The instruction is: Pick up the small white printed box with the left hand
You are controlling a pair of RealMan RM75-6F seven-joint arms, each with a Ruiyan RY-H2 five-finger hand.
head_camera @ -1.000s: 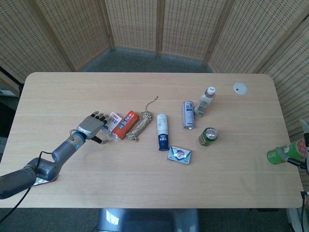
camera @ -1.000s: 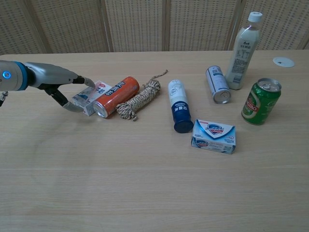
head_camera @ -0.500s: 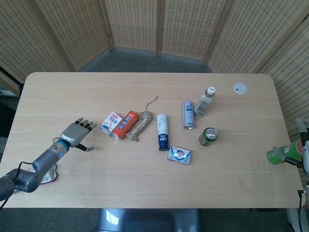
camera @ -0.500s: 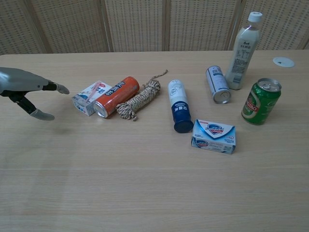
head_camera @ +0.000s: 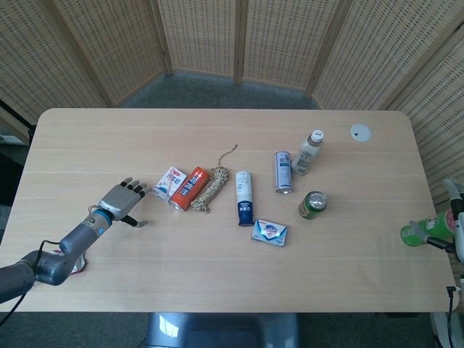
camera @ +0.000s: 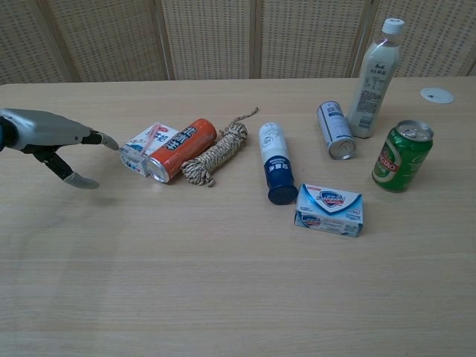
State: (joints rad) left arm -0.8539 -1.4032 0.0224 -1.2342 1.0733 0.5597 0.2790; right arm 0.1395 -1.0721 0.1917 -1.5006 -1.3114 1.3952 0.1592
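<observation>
The small white printed box point(head_camera: 167, 183) point(camera: 145, 147) lies on the table, its right side against an orange can point(head_camera: 188, 188) point(camera: 181, 149). My left hand point(head_camera: 122, 199) point(camera: 52, 137) hovers just left of it, palm down, fingers spread and empty. Its fingertips point(camera: 110, 142) point at the box's left end and come very close; contact is unclear. At the head view's far right edge, part of my right arm point(head_camera: 457, 206) shows beside a green bottle point(head_camera: 420, 232); the hand itself is too cut off to read.
Right of the orange can lie a coil of rope point(camera: 216, 152), a white and blue tube point(camera: 277, 163), a soap box point(camera: 329, 210), a grey can point(camera: 335, 129), a standing green can point(camera: 401, 156) and a tall bottle point(camera: 375, 71).
Earlier my left hand was around the box. It stayed open, drew back to the left, and has now come back close to the box's left end.
</observation>
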